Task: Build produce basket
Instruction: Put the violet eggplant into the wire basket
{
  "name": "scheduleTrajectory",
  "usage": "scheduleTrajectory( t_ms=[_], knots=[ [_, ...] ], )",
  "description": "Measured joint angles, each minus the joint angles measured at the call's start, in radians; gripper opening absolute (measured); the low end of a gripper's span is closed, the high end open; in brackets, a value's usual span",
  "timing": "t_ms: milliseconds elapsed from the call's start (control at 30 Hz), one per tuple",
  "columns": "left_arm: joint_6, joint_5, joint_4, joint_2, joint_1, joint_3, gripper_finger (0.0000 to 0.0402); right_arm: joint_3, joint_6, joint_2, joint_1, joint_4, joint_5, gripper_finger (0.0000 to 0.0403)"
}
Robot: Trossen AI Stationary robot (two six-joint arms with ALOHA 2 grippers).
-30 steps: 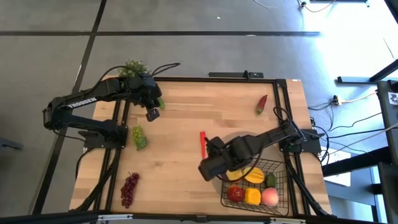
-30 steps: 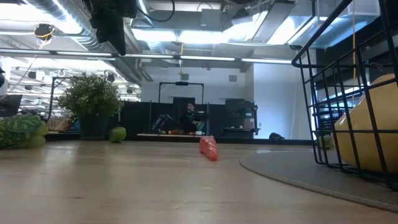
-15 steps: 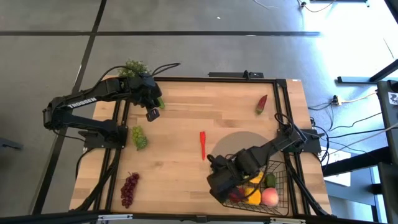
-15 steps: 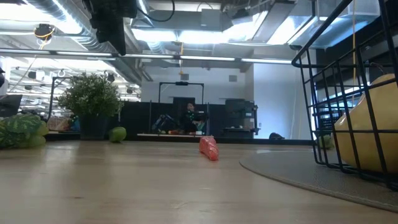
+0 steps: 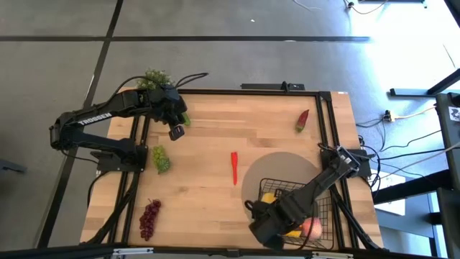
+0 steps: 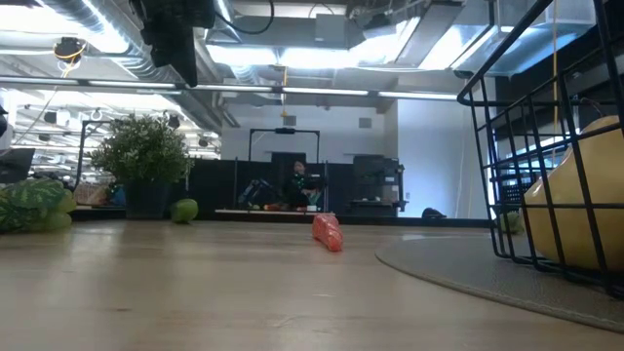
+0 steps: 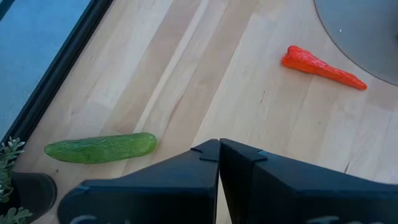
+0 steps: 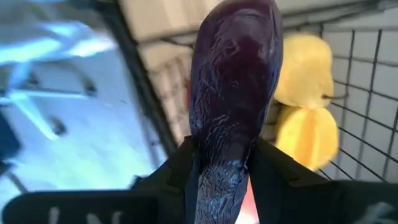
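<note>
The table [image 5: 215, 144] is pale, matt wooden planking with a smooth grey round mat [image 5: 277, 169] on it. The basket [image 5: 322, 208] is thin black wire mesh. A glossy, wrinkled purple eggplant [image 8: 233, 99] contrasts with the matt cucumber [image 7: 99, 148].

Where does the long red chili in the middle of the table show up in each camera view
High view: red chili lies mid-table, just left of the grey round mat.
Low view: low in the centre, on the tabletop.
Left wrist view: upper right, beside the mat's edge.
Right wrist view: not in it.
Shared landmark: the grey round mat.
</note>
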Motion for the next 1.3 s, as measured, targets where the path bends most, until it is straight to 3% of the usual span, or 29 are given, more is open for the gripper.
scheduleTrajectory(
  t_ms=[200, 367, 833, 1300],
  knots=[
    [0.000, 0.000, 0.000, 0.000, 0.000, 0.000, 0.0000, -0.182, -0.099, -0.002, -0.006, -0.002, -0.050, 0.0096],
    [0.000, 0.000, 0.000, 0.000, 0.000, 0.000, 0.0000, -0.274, -0.196, -0.003, -0.034, -0.002, -0.022, 0.0097],
    [0.000, 0.000, 0.000, 0.000, 0.000, 0.000, 0.0000, -0.288, -0.304, -0.003, -0.079, 0.009, 0.064, 0.0097],
    [0.000, 0.000, 0.000, 0.000, 0.000, 0.000, 0.0000, -0.288, -0.256, -0.003, -0.073, 0.131, 0.030, 0.0097]
  ],
)
